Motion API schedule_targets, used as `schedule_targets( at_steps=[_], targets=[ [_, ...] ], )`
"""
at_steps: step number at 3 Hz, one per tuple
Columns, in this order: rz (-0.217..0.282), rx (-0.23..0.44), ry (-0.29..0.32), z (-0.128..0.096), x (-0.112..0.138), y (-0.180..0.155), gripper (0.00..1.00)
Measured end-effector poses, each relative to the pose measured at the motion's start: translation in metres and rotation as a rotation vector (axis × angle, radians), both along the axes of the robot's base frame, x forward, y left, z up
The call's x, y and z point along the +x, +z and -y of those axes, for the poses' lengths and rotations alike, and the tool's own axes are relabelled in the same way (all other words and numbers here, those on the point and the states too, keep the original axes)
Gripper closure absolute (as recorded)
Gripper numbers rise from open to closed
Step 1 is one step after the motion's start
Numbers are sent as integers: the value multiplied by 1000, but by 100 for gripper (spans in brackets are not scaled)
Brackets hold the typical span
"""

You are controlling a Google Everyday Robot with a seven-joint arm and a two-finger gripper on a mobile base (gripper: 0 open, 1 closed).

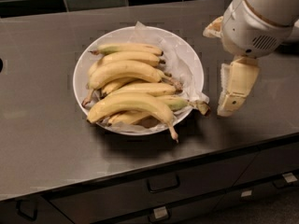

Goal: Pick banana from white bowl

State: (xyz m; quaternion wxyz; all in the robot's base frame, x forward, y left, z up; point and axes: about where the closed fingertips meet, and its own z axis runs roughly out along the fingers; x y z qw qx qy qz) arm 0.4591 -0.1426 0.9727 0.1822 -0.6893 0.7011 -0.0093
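Tagging tool as hanging over the counter, just right of the white bowl, pointing downward, apart from the rim. Seeing it as released. Marking the banana as lying in the white bowl at the front, on top of the pile, arching upward in the middle, with its thin stem sticking out past the front-right rim. Noting other bananas as stacking behind and under it, filling most of the bowl. Noting crinkled paper as lining the bowl, bunching up along the right side nearest the tool. Seeing white arm housing entering from the top right. Seeing drawers running below the counter edge.
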Motion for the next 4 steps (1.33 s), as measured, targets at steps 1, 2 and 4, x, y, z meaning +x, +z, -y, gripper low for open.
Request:
schedule_targets(
  at_steps=[1,2,4],
  targets=[
    [37,9,77,-37,-12,10,0],
    [67,52,140,-61,-2,12,0],
    [73,77,212,-91,18,13,0]
  ],
)
